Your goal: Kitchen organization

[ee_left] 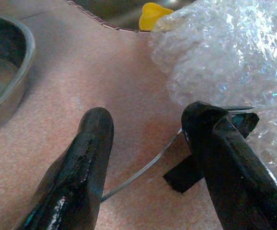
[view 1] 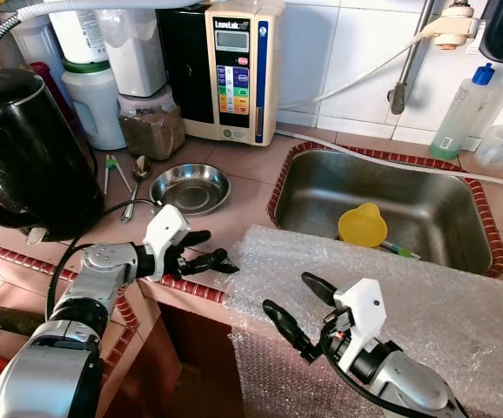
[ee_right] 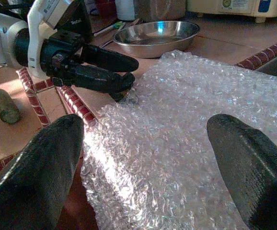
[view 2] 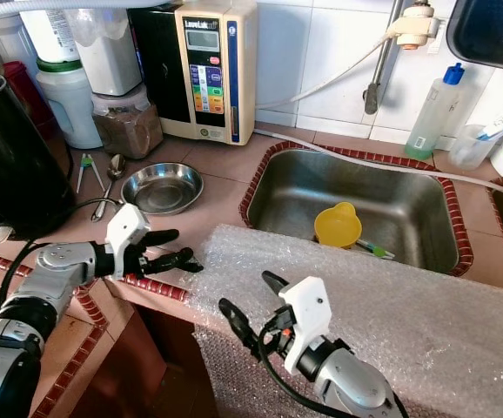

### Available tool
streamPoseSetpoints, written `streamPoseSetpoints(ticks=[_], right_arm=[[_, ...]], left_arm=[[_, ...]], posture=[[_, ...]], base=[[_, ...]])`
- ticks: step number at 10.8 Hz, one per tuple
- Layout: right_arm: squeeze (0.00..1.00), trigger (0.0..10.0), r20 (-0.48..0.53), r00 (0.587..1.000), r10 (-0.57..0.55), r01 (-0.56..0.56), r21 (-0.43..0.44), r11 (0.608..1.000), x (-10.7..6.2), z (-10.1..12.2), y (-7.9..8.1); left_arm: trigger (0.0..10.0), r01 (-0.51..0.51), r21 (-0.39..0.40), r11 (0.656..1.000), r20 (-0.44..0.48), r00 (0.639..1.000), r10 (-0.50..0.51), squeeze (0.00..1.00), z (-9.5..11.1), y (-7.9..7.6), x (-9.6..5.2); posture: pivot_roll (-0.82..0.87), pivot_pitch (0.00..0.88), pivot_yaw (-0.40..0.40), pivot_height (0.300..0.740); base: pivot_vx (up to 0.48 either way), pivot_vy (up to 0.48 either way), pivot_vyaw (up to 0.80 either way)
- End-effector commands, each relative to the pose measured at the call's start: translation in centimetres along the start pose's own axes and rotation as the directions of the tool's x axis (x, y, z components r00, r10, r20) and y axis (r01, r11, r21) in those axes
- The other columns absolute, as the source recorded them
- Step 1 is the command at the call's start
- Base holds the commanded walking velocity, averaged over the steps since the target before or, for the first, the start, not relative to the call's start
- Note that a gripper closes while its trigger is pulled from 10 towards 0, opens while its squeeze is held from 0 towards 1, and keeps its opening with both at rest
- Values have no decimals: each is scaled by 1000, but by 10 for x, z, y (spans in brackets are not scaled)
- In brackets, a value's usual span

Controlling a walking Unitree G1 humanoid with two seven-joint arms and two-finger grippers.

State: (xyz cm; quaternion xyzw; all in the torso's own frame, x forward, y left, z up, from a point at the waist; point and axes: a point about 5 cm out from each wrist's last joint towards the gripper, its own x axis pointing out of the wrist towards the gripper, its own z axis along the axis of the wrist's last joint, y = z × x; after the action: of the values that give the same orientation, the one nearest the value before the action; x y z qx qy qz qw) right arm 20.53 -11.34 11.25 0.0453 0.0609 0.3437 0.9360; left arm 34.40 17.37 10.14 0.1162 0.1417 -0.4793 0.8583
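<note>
Black kettle cut off by the edge; bottle labels too small to read.

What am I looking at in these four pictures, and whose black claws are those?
They belong to a humanoid robot at a kitchen counter. The two wide pictures come from cameras in its head, looking down; the two close ones from cameras on its wrists. The left gripper reaches the corner of a bubble wrap sheet spread over the counter's edge, jaws open, gripping nothing yet. The right gripper hovers open before the sheet. Behind lie a steel bowl, a spoon, a black kettle, and a sink holding a yellow cup.
</note>
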Motion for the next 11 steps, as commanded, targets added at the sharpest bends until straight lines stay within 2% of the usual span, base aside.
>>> streamPoseSetpoints(ticks=[1, 7, 11], right_arm=[[0, 10000, 5, 1000, 0, 0, -16, 1000, 1, 4, -1], [0, 10000, 7, 1000, -1, 2, -21, 1000, 3, 3, -1], [0, 10000, 8, 1000, -6, 7, -24, 1000, 4, 2, -2]], left_arm=[[0, 50, -7, 999, -75, 996, -51, 0, -12, -10, 6], [0, 11, 29, 1000, -64, 998, -9, 0, -9, -8, 8], [0, -60, 68, 996, -53, 997, 64, 0, -7, -2, 3]], posture=[[-48, 0, 57, 740], [-42, 0, 61, 740], [-38, 0, 60, 740]], base=[[0, 0, 0], [0, 0, 0], [0, 0, 0]])
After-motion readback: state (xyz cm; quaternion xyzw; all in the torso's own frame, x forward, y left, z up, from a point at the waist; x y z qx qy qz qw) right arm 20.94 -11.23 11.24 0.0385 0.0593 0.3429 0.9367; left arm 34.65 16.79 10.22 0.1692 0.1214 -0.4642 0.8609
